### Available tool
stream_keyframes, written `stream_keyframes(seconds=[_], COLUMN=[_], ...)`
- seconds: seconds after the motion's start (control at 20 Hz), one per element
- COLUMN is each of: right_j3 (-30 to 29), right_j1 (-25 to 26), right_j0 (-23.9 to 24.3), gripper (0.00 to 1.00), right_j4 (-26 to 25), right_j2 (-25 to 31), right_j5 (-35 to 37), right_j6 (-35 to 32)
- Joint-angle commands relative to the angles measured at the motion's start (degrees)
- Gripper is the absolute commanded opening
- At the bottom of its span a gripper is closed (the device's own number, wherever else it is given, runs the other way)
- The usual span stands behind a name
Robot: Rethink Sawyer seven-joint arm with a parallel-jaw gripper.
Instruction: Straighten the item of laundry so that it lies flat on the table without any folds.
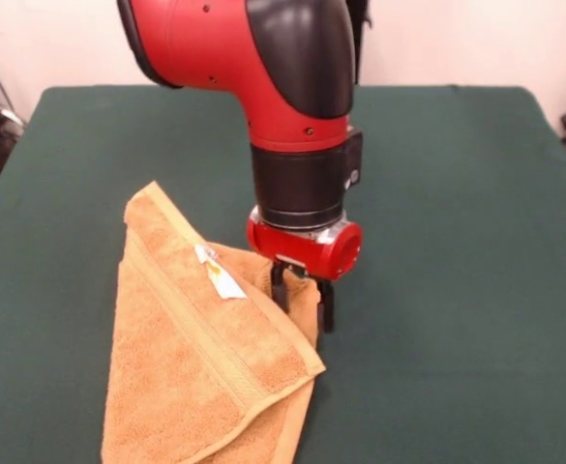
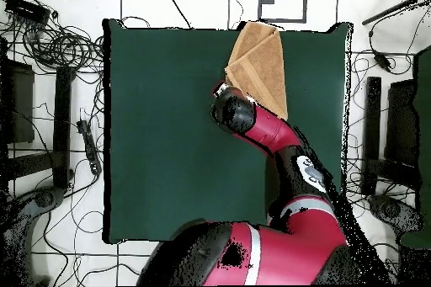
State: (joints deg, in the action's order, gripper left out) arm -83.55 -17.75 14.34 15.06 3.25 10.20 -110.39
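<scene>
Nearest the front camera lies one item of laundry (image 1: 195,358), an orange-tan terry towel, folded over on itself into a rough triangle. Its lowest part runs off the picture's bottom edge. One woven border band (image 1: 220,333) is seen crossing the upper layer diagonally, and one small white tag (image 1: 221,274) sits on the fold near the top. Two layers at least are visible along the lower right edge, so the towel is not flat.

One desk (image 1: 457,242), covered in dark green cloth, carries the towel; in the overhead view the towel (image 2: 259,63) sits against the desk's (image 2: 168,132) top edge, right of centre.

One red and black arm (image 1: 283,77) comes down from above. Its one hand (image 1: 302,298) stands upright at the towel's right corner, with two dark fingers (image 1: 327,304) pointing down. Cloth rises between them, and the hand is open around that raised fold of the towel. In the overhead view the arm (image 2: 278,136) covers the hand, and only the wrist end shows at the towel's lower left corner.
</scene>
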Motion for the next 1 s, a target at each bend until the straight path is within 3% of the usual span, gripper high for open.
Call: stream_keyframes(seconds=[0.05, 0.1, 0.5, 0.8, 1.0], right_j3=[-7.5, -7.6, -9.3, -9.4, -13.2], right_j1=[5.9, 6.0, 5.2, 5.1, 3.4], right_j0=[-4.6, -4.5, -8.5, -11.0, -8.6], gripper=[1.00, 0.00, 0.00, 0.00, 0.00], right_j4=[0.2, 0.1, 0.2, 1.2, 3.0], right_j2=[-4.0, -4.1, -7.4, -9.7, -5.1], right_j5=[6.3, 5.4, 2.1, 4.2, 6.8], right_j6=[-10.8, -10.5, -12.3, -13.0, -13.5])
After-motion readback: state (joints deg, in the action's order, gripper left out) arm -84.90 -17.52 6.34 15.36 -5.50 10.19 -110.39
